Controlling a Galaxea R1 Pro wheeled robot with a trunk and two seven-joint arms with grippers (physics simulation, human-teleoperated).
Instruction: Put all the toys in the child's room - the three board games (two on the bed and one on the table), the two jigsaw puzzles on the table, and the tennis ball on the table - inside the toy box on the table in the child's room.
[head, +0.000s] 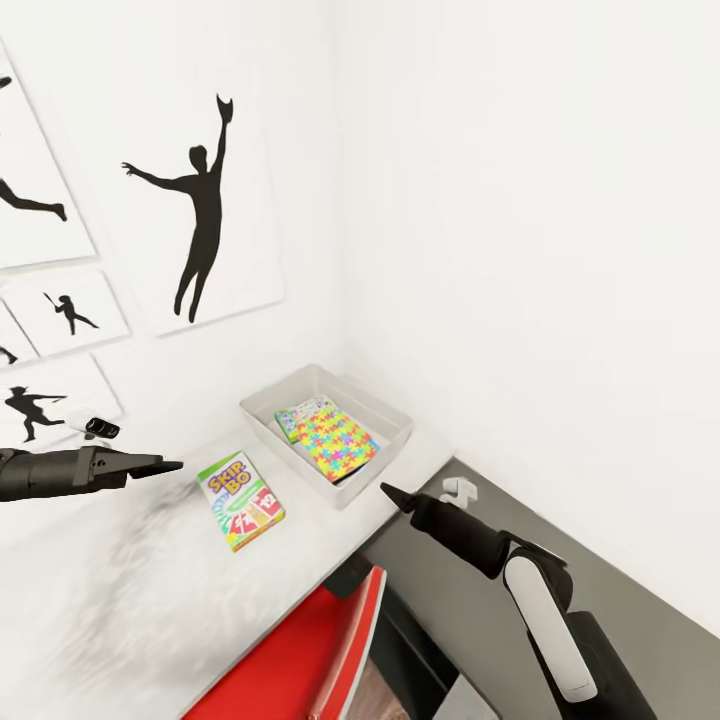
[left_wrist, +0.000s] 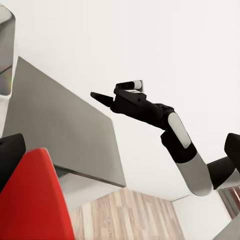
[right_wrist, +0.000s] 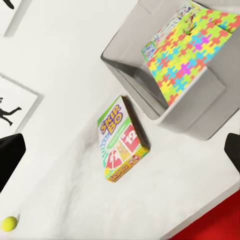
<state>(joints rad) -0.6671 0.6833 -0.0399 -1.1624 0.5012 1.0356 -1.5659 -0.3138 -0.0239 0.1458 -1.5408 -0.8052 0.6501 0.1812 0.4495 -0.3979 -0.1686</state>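
The light grey toy box stands in the far corner of the pale table. A jigsaw puzzle lies in it on top, over another printed flat toy. The SKIP-BO board game lies flat on the table just beside the box. My left gripper hovers left of the game. My right gripper hangs off the table's edge, right of the game. Each wrist view has fingers wide apart at the picture's edges, with nothing between them. The tennis ball rests on the table away from the toy box.
A red chair stands at the table's near edge under my right arm. White walls meet behind the toy box, the left one hung with black silhouette pictures. A dark grey surface runs along the right wall.
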